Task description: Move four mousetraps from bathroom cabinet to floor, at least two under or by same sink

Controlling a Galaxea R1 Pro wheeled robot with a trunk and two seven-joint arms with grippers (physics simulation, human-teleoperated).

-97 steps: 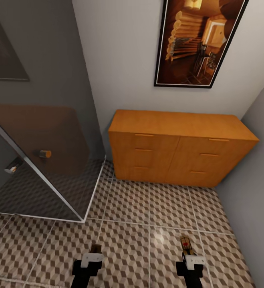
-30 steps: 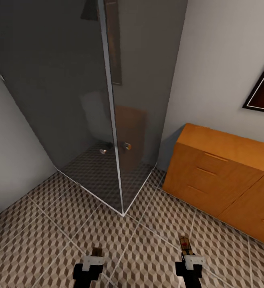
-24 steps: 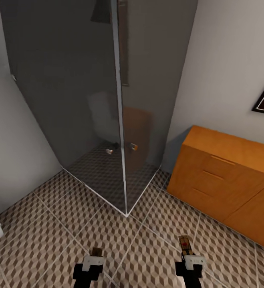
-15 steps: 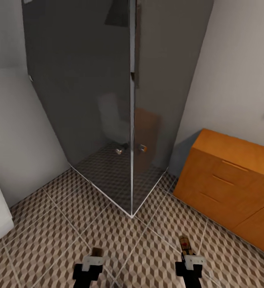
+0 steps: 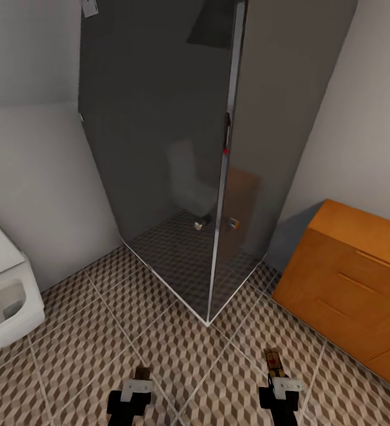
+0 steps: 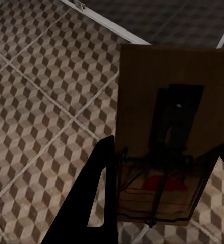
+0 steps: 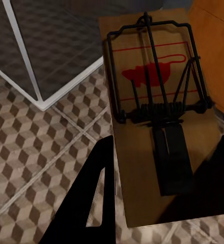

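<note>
tan wood sits in both my hands. my left gripper is clenched on a mousetrap, and my right gripper is clenched on a second mousetrap. each is a thin flat board with dark wire and a red print.

the cabinet is orange-brown and boxy, with bar handles. both traps are near the cabinet, held above the bathroom floor, which has little cube shapes and pale lines. a dark glass shower stands just beside the cabinet. a smooth white fixture is well apart from it.

i think i should carry both boards level, squeeze steady, and roll slowly to the sink.
</note>
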